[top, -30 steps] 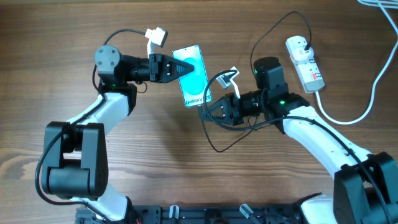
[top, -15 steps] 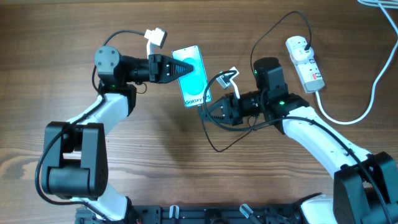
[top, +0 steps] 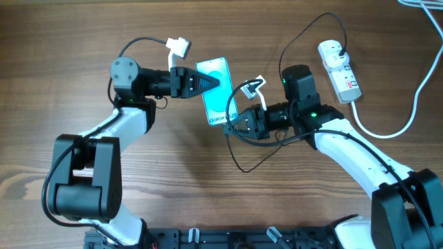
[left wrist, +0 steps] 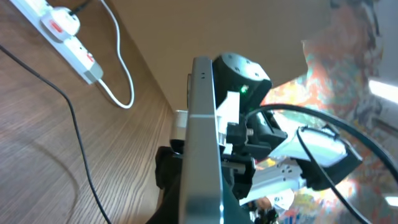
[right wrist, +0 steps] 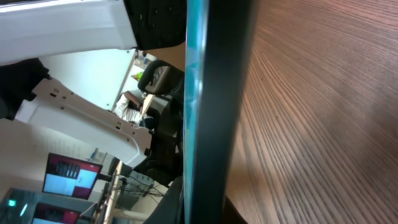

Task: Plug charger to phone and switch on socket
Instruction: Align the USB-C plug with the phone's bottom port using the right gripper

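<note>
- The left gripper [top: 206, 81], in the overhead view, is clamped on the phone [top: 220, 93] and grips its far part from the left. The phone is near the middle of the desk [top: 55, 69], a little toward the far edge, with the turquoise screen up.
- Overhead: the long axis of the phone runs from the far edge to the near edge, leaning slightly. The end with the "Galaxy" strip points to the near edge, and I think the port is there.
- Overhead: the right gripper [top: 239, 124] is just beside this near end, on its right side, so it is the nearer arm for plugging. The black cable of the charger [top: 239, 166] comes out from under its fingers. I judge they are slightly open at the plug end, but the tip is hidden.
- Overhead: the socket [top: 339, 69] lies near the far right corner, well apart from the phone, with its long axis also going far to near.
- Left wrist: the phone [left wrist: 202, 143] is seen edge-on, with the right arm [left wrist: 239, 74] directly behind it.
- Right wrist: the phone edge [right wrist: 214, 106] fills the centre and is very near. No plug shows, so I cannot tell the alignment.
</note>
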Available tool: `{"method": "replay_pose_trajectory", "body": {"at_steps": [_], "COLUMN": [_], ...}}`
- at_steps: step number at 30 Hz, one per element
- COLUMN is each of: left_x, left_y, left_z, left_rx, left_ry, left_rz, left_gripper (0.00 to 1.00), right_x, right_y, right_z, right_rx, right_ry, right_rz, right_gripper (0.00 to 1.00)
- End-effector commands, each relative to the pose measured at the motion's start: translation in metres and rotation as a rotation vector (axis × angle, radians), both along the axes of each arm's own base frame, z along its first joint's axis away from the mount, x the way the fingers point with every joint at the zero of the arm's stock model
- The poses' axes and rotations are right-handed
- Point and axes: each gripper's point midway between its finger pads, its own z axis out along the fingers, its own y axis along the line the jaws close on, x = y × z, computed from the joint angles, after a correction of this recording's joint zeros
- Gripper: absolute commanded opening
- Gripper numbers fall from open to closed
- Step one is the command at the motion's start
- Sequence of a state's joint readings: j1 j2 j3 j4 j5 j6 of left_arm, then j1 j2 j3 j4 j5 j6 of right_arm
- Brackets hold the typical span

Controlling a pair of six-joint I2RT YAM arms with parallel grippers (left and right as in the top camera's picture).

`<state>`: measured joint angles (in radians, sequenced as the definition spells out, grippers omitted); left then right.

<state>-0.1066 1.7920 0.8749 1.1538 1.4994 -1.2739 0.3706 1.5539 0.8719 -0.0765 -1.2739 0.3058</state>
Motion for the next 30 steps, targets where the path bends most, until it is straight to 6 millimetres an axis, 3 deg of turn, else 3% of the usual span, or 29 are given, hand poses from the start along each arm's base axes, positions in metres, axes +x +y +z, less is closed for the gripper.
{"method": "replay_pose_trajectory", "body": {"at_steps": [1,3,6,14,26,30], "left_x": [-0.019,-0.007,0.001,0.009,-0.001,0.001], "left_y": [-0.004,0.014,0.028,0.035,0.019,0.019], "left_z": [0.003,0.004,0.004,0.005,0.004,0.005], "left_rx": [0.014,0.014,0.015,0.007,0.009,0.005], "left_ry": [-0.032,-0.035,-0.034,-0.034,-0.060,-0.060], "left_rz": [-0.084,-0.027,0.015,0.066,0.008,0.021], "left_gripper": [0.04,0.04,0.04,0.04,0.04,0.04], "right_x": [0.016,0.013,0.011,0.000,0.006,0.006], "right_y": [0.000,-0.001,-0.001,0.009,0.015,0.016], "right_z": [-0.007,-0.008,-0.007,-0.007,-0.009,-0.009], "right_rx": [-0.047,-0.048,-0.043,-0.047,-0.072,-0.074], "right_ry": [-0.046,-0.022,-0.015,0.007,0.013,0.027], "right_rz": [-0.061,-0.052,-0.044,-0.011,-0.048,-0.052], "right_gripper": [0.15,0.32,0.45,0.50,0.39,0.28]}}
